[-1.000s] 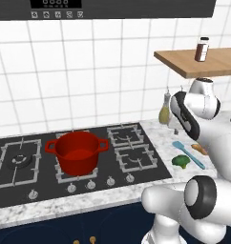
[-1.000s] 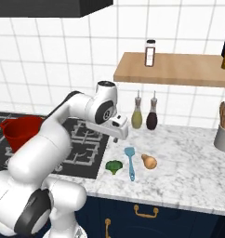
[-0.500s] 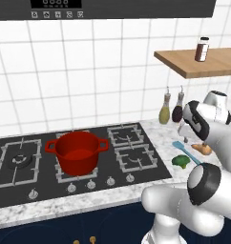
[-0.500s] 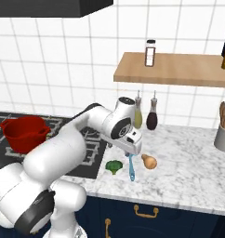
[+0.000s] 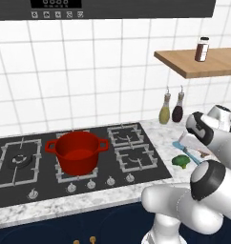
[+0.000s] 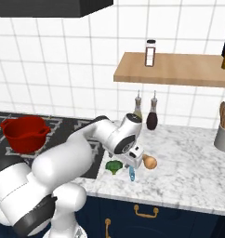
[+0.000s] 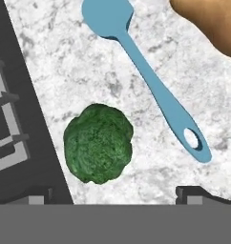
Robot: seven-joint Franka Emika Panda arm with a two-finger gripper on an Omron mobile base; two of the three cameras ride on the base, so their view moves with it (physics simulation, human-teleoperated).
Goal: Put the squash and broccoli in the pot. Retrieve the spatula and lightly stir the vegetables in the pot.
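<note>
The green broccoli [image 7: 98, 143] lies on the marble counter beside the hob's edge, and shows too as a broccoli [image 6: 114, 166] left of my hand. A light-blue spatula [image 7: 146, 71] lies beside it, its blade far from me. The tan squash [image 7: 213, 21] sits beyond the spatula, seen from the right base as squash [image 6: 149, 161]. My gripper [image 7: 115, 195] hovers open just above the counter, nothing between its fingers, the broccoli a little ahead of them. The gripper [image 6: 132, 166] points down between broccoli and squash. The red pot [image 5: 79, 151] stands on the hob, far left of the hand.
The black hob [image 5: 46, 188] borders the counter on the left. Two bottles [image 6: 138, 109] [image 6: 152, 116] stand at the wall behind the vegetables. A wooden shelf [image 6: 179, 69] with a jar hangs above. A utensil holder [image 6: 223, 135] stands at the far right.
The arm has dropped low over the counter above the broccoli and spatula. The gripper stays open. Nothing else has moved.
</note>
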